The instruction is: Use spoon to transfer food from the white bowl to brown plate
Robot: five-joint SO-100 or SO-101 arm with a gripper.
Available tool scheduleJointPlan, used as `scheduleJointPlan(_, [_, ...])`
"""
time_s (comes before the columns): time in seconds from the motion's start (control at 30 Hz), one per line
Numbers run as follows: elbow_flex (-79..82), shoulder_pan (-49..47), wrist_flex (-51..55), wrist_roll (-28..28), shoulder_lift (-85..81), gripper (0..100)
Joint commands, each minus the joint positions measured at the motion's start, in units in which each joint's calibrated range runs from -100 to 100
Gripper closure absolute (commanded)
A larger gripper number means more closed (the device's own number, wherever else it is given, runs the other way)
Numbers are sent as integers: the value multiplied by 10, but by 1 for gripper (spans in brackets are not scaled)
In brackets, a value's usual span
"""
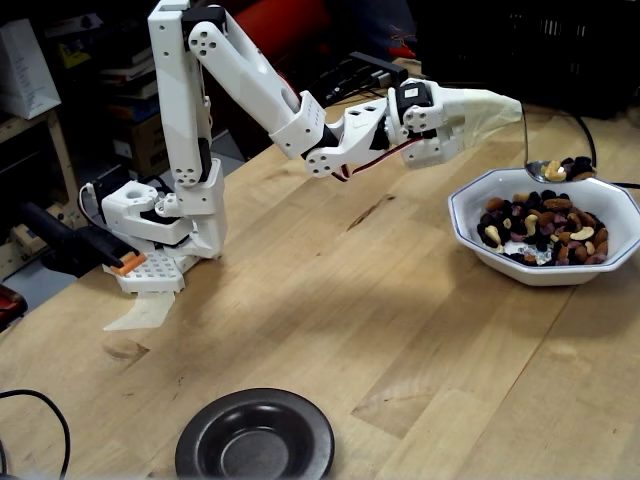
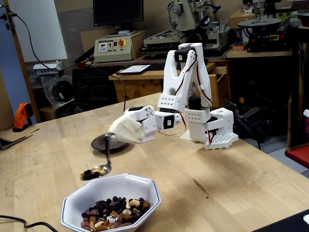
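Now spoon (image 1: 556, 169) loaded with food (image 2: 94, 171), held level just above white bowl (image 2: 112, 186) rim so nothing spills. Gripper (image 1: 500, 104) cloth-wrapped; finger state unclear, presumably clamping handle. Brown plate (image 1: 255, 437) well apart from bowl, empty.

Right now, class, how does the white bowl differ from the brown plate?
The white bowl is eight-sided and pale with a dark rim line; the brown plate is round, dark and glossy. The bowl holds mixed nuts and dark pieces; the plate is empty. The bowl is deeper, the plate shallower. Both rest on the wooden table.
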Motion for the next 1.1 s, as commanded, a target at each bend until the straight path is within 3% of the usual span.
scheduleJointPlan(0.0, [-5, 40, 4, -1, -50, 96])
scheduleJointPlan(1.07, [3, 256, 36, 1, -55, 96])
